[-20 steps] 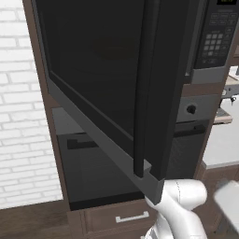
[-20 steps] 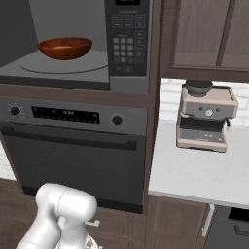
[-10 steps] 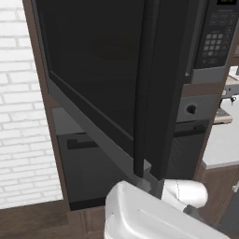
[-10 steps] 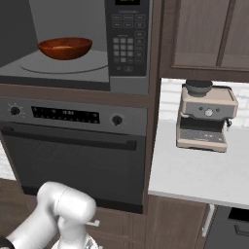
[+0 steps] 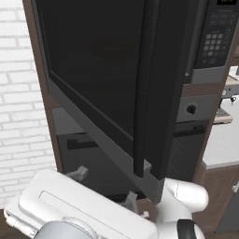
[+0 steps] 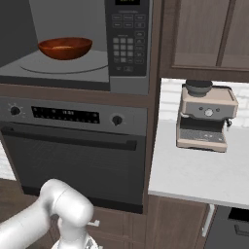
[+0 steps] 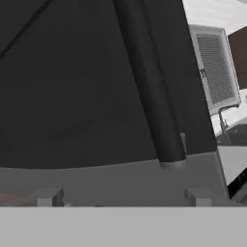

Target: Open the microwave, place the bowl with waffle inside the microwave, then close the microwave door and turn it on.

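Claw spread below the open microwave door, a stiff, heavy-swinging panel best pushed near its bar handle.

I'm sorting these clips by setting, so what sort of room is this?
A home kitchen, most likely: a built-in microwave with its door swung open and a wooden bowl inside, a dark wall oven below it, and an espresso machine on the pale counter beside them.
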You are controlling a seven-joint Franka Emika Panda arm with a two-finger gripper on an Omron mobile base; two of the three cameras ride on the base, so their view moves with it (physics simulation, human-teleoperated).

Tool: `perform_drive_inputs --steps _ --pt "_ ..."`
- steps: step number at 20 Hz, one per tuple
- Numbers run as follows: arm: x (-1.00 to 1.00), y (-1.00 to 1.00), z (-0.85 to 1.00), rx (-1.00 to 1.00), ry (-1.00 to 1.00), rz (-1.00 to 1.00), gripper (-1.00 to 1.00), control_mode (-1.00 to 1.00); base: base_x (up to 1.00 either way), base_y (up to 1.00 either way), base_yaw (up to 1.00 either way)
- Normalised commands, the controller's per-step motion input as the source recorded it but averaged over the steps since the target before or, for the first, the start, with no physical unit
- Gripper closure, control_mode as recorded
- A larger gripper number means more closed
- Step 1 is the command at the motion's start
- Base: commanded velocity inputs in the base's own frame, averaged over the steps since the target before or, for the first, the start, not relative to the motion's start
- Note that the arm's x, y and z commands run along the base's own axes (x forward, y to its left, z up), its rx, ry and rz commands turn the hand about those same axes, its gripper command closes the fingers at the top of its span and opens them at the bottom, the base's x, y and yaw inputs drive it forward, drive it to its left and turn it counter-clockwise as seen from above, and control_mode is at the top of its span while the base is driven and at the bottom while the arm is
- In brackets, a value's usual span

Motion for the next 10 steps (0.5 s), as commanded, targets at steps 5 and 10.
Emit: perform_drive_inputs --steps 5,10 --pt "0.73 0.40 0.00 -0.13 0.00 -0.13 -1.00 -1.00 0.00 0.00 0.00" --pt "0.90 -0.07 0.00 0.00 0.02 0.00 -1.00 -1.00 0.00 0.00 0.00"
